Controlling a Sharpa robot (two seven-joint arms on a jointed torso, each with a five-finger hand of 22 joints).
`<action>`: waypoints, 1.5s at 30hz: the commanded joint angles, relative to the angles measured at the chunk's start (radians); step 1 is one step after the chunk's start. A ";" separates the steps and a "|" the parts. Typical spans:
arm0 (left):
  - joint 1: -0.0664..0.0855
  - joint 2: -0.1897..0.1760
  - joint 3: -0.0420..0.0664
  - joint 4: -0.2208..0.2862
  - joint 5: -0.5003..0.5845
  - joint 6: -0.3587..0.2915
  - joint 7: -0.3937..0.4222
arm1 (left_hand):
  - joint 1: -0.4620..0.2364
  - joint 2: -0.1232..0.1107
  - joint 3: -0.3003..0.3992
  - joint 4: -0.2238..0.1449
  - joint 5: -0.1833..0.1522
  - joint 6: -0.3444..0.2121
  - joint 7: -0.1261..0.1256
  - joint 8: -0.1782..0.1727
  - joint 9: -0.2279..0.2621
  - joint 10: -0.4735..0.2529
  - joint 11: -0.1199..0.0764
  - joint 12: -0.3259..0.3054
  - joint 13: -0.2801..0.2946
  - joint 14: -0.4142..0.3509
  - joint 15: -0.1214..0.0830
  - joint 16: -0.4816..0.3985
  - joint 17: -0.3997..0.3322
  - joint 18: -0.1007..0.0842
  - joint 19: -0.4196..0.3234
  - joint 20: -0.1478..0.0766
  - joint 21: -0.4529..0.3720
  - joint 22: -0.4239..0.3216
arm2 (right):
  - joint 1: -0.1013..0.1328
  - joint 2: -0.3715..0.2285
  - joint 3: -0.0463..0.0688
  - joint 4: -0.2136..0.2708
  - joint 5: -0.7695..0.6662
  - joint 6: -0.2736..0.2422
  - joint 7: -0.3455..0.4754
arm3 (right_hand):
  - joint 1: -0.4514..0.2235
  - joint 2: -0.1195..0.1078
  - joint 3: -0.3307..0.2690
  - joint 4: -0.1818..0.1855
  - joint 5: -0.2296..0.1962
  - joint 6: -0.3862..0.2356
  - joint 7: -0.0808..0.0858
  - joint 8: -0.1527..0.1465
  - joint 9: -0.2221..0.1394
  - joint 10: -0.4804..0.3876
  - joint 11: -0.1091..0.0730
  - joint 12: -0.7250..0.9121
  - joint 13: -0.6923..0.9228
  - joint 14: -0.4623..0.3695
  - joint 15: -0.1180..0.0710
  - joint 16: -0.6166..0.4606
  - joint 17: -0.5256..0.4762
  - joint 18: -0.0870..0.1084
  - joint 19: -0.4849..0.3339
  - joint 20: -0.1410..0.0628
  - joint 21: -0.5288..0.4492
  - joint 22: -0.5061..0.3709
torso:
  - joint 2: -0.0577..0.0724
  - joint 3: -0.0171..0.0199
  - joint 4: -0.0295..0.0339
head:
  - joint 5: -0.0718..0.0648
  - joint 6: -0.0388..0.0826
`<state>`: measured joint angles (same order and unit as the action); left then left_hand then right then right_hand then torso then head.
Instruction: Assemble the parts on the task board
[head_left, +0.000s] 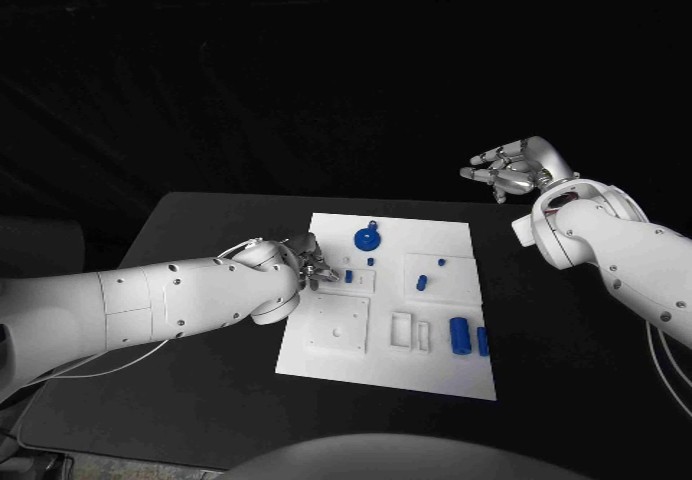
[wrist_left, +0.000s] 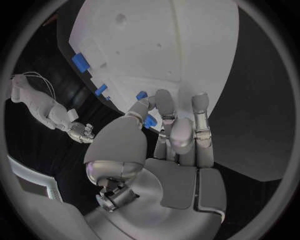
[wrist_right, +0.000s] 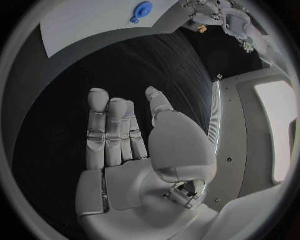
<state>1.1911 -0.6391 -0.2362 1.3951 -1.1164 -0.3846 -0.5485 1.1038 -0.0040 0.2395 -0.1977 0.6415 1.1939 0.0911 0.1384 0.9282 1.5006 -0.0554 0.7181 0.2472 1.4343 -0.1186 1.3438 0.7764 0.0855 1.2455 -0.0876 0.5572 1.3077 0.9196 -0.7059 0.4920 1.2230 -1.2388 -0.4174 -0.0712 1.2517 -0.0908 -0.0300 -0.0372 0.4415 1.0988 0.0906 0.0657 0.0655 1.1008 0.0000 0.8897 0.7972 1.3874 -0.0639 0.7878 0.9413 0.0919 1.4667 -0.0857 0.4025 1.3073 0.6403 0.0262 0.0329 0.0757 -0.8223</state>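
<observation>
Left hand (head_left: 307, 264) down at the task board's (head_left: 433, 370) left edge, fingertips (wrist_left: 150, 120) just left of a small blue part (wrist_left: 150, 121) on the white plate. Right hand (head_left: 512, 168) raised well off beyond the board's far right corner, fingers spread, holding nothing. Round blue knob part (head_left: 369, 239) near the far edge; blue cylinder (head_left: 459, 334) by the near right side.
</observation>
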 joint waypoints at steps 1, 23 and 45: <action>-0.008 0.012 -0.005 0.003 0.013 0.035 0.010 | 0.001 0.004 0.034 -0.022 -0.005 0.150 -0.137 -0.007 0.003 0.015 -0.035 -0.001 -0.002 0.000 -0.005 -0.005 -0.004 0.009 0.001 0.009 -0.002 0.008 | 0.000 0.001 0.000 0.000 -0.001 0.013 0.010 | -0.008 0.000 -0.002 0.006 0.005 0.001 0.000 -0.003 -0.001 -0.002 -0.003 0.003 -0.001 -0.002 -0.003 0.004 -0.001 0.012 0.019 0.000 -0.006 0.042 | 0.000 0.0004 0.0002 | -0.001 0.000; 0.014 0.030 -0.004 -0.018 0.019 0.142 0.003 | 0.031 0.000 0.028 0.019 -0.063 0.138 -0.134 -0.017 0.007 0.015 -0.032 -0.011 -0.011 -0.002 -0.004 -0.018 -0.029 0.003 0.000 0.005 -0.015 0.005 | 0.000 0.004 0.000 -0.003 0.001 0.021 0.009 | -0.009 0.000 -0.002 0.008 0.006 0.001 0.000 -0.003 -0.001 -0.002 -0.003 0.003 -0.001 -0.002 -0.003 0.004 -0.001 0.012 0.019 0.000 -0.006 0.042 | 0.000 0.0009 0.0007 | -0.003 0.001; 0.074 0.020 -0.003 -0.039 0.106 0.231 0.005 | 0.045 0.023 0.017 0.031 -0.136 0.117 -0.130 -0.012 0.013 0.015 -0.031 -0.018 -0.012 -0.004 -0.004 -0.028 -0.039 -0.011 0.001 -0.006 -0.026 0.004 | -0.002 0.009 0.000 -0.008 0.001 0.026 0.009 | -0.007 -0.001 -0.003 0.010 0.007 0.000 0.000 -0.003 -0.001 -0.003 -0.003 0.004 -0.001 -0.003 -0.003 0.004 -0.001 0.012 0.019 0.001 -0.008 0.042 | 0.000 -0.0001 -0.0001 | 0.000 0.004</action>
<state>1.2581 -0.6213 -0.2400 1.3581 -1.0570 -0.2090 -0.5518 1.1357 0.0041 0.2575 -0.1737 0.5100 1.1899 0.0870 0.1215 0.9317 1.5022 -0.0529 0.7054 0.2354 1.4307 -0.1138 1.3198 0.7374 0.0854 1.2453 -0.0877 0.5374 1.3081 0.9180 -0.6983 0.4920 1.2156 -1.2368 -0.4050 -0.0712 1.2517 -0.0907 -0.0327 -0.0345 0.4415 1.0988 0.0906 0.0657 0.0655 1.1008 0.0000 0.8897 0.7974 1.3874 -0.0639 0.7878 0.9413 0.0919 1.4667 -0.0857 0.3979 1.3073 0.6401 0.0263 0.0336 0.0747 -0.8188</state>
